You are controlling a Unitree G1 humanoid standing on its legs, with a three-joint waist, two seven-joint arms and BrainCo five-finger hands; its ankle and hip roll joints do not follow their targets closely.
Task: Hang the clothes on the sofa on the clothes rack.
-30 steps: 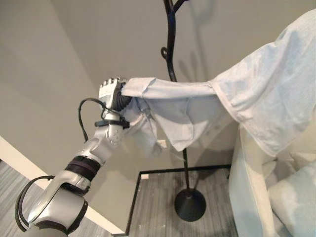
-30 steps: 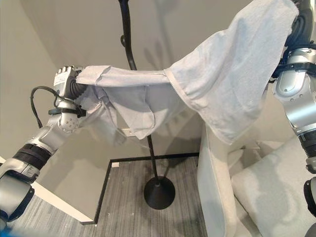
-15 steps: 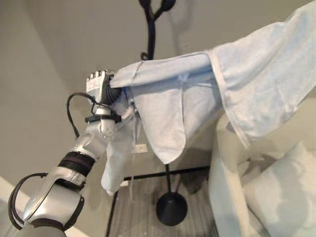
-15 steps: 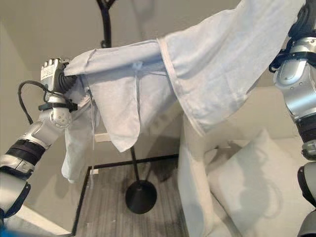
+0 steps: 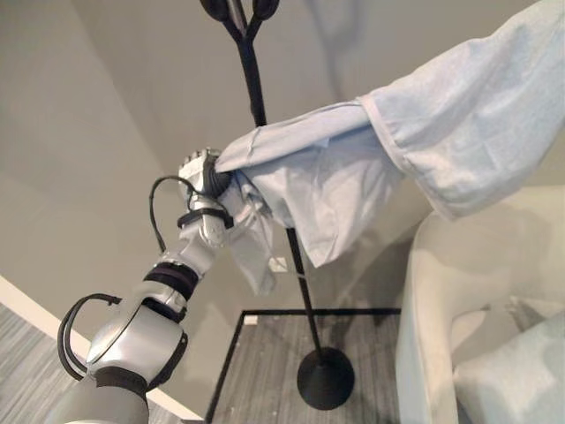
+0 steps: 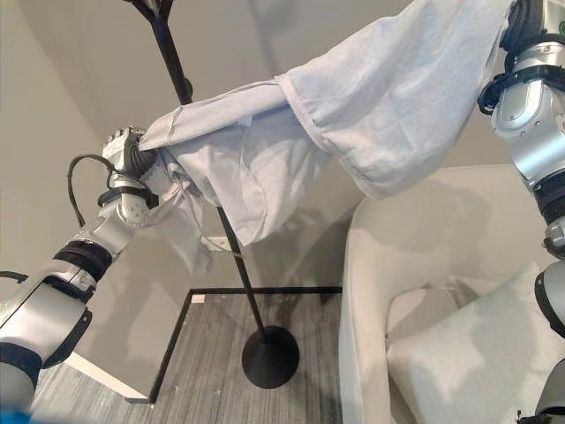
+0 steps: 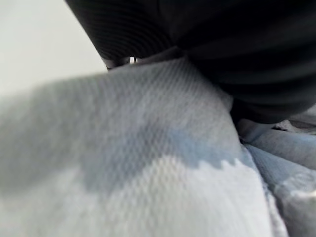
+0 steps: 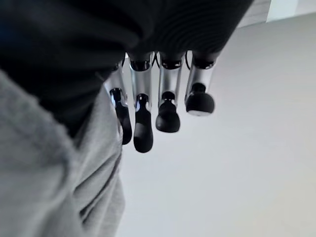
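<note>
A pale blue garment hangs stretched in the air between my two hands, in front of the black pole of the clothes rack. My left hand is shut on one end of the cloth, just left of the pole. The other end rises to my right hand at the top right. In the right wrist view the cloth lies along that hand's palm beside bent fingers. The left wrist view shows cloth close up. The rack's hooks are above the garment.
The rack's round black base stands on grey floor inside a black outline. A cream sofa with a pillow stands at the right, close to the rack. A plain wall is behind.
The camera has shifted. The garment stays stretched between both hands. My left hand with its end of the cloth is now nearer the rack's pole, and the loose cloth below it hangs shorter.
</note>
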